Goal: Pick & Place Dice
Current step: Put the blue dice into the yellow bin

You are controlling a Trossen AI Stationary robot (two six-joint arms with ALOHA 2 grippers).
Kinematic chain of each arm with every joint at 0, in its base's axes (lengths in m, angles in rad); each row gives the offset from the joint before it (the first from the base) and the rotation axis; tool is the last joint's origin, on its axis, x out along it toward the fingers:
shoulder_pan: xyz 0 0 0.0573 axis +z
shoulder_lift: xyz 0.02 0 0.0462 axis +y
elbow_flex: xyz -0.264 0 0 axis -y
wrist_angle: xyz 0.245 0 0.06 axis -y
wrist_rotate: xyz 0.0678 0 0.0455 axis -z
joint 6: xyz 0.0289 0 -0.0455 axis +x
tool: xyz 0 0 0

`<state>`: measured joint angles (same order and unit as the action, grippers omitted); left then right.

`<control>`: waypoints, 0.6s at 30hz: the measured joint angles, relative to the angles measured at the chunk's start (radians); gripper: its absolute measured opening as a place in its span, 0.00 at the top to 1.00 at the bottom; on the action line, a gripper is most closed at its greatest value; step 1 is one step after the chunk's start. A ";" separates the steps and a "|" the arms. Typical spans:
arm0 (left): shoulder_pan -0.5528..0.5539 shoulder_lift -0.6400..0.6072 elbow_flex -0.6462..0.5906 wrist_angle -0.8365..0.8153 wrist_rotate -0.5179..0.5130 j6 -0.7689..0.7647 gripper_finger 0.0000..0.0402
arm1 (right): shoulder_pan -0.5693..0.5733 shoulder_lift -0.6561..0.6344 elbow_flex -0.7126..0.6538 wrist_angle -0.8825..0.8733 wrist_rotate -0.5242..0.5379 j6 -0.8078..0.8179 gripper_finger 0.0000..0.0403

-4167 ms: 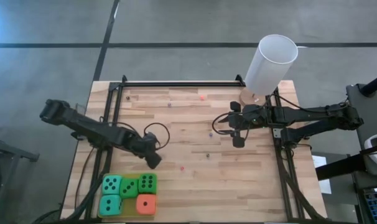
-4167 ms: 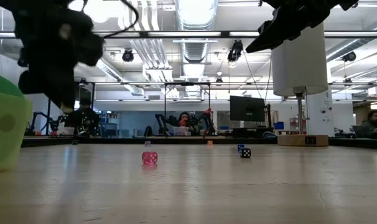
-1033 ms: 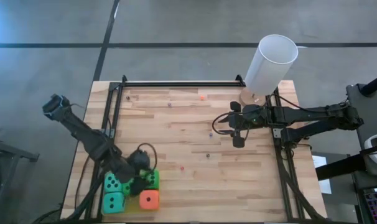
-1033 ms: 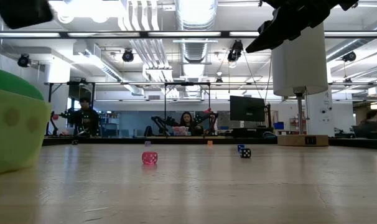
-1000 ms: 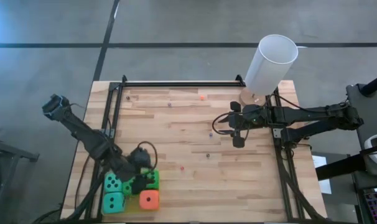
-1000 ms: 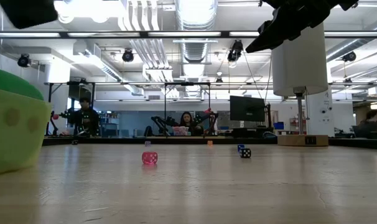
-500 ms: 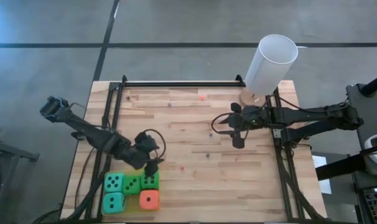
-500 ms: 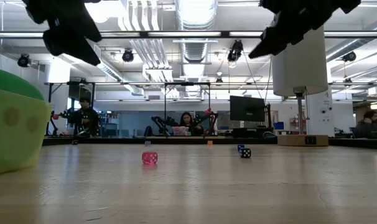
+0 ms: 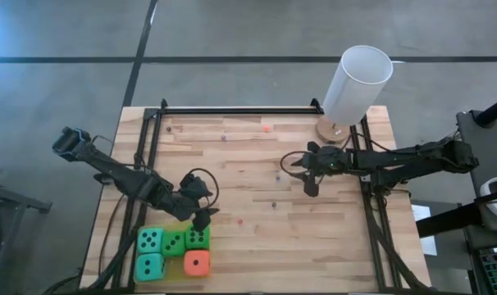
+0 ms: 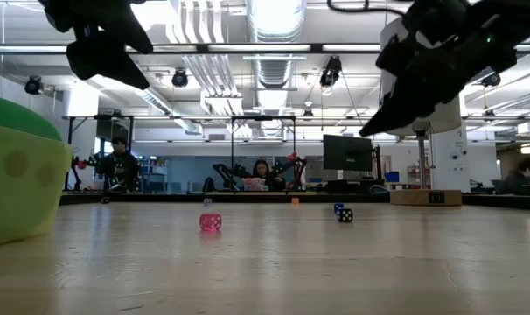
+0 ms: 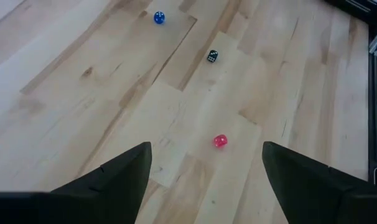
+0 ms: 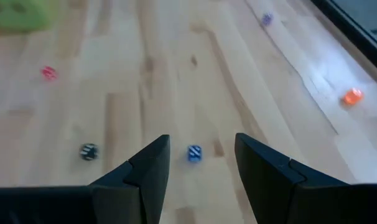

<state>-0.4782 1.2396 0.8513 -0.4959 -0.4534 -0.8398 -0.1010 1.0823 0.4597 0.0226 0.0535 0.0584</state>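
Observation:
Five soft dice lie clustered on the table's near left corner: a teal die (image 9: 150, 240), two green dice (image 9: 173, 242) (image 9: 196, 238), a second teal die (image 9: 148, 267) and an orange-red die (image 9: 196, 263). My left gripper (image 9: 202, 219) hangs open just past the cluster's far right corner, above bare wood, with nothing between its fingers (image 11: 207, 147). My right gripper (image 9: 310, 186) hovers open and empty (image 12: 201, 138) over the table's middle right. The white cylinder (image 9: 357, 84) stands at the far right corner.
Tiny dice are scattered on the wood: pink (image 9: 239, 220), black (image 9: 273, 205), blue (image 9: 276, 175), orange (image 9: 266, 128), purple (image 9: 223, 138). Black frame rails (image 9: 232, 111) run along the far, left and right sides. In the low view a green die (image 10: 20, 171) looms at the left.
My left gripper has drawn off from above the green dice toward the table's middle, open all the while; the dice lie as before. My right gripper has sunk toward the table and rolled a little, still open.

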 joint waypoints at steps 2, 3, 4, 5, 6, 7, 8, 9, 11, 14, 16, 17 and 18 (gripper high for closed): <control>0.000 0.000 0.000 0.000 0.000 0.000 0.23 | -0.020 0.032 -0.023 0.034 0.002 -0.002 0.55; 0.000 0.000 0.000 0.000 0.000 0.000 0.24 | -0.028 0.055 -0.030 0.058 0.001 -0.003 0.55; 0.000 0.000 0.000 0.000 0.000 0.000 0.24 | -0.035 0.081 -0.038 0.080 0.002 -0.004 0.55; 0.000 0.000 -0.001 -0.001 0.000 0.000 0.24 | -0.041 0.107 -0.041 0.095 0.001 -0.008 0.55; 0.000 0.000 -0.001 0.000 0.000 0.002 0.24 | -0.045 0.134 -0.041 0.120 0.002 -0.019 0.55; 0.000 0.000 -0.001 -0.001 0.000 0.004 0.25 | -0.048 0.161 -0.041 0.151 0.002 -0.028 0.55; 0.000 0.000 -0.001 -0.001 0.000 0.006 0.25 | -0.052 0.183 -0.041 0.181 0.002 -0.032 0.55; 0.000 0.000 -0.001 -0.001 0.000 0.006 0.25 | -0.054 0.204 -0.038 0.210 0.001 -0.031 0.55; 0.000 0.000 -0.001 -0.001 0.000 0.006 0.25 | -0.057 0.239 -0.019 0.234 0.001 -0.032 0.55; 0.000 0.000 -0.004 -0.001 0.000 0.006 0.25 | -0.056 0.295 0.000 0.232 0.001 -0.037 0.55; 0.000 0.000 -0.006 -0.002 0.000 0.006 0.24 | -0.056 0.337 0.007 0.235 0.000 -0.046 0.55; 0.000 0.000 -0.006 -0.002 0.000 0.006 0.24 | -0.056 0.357 0.009 0.249 -0.001 -0.051 0.55; 0.000 0.000 -0.006 -0.002 0.000 0.006 0.24 | -0.056 0.377 0.010 0.267 -0.001 -0.056 0.55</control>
<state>-0.4782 1.2396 0.8455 -0.4980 -0.4534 -0.8334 -0.1574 1.4593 0.4694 0.2892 0.0525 0.0021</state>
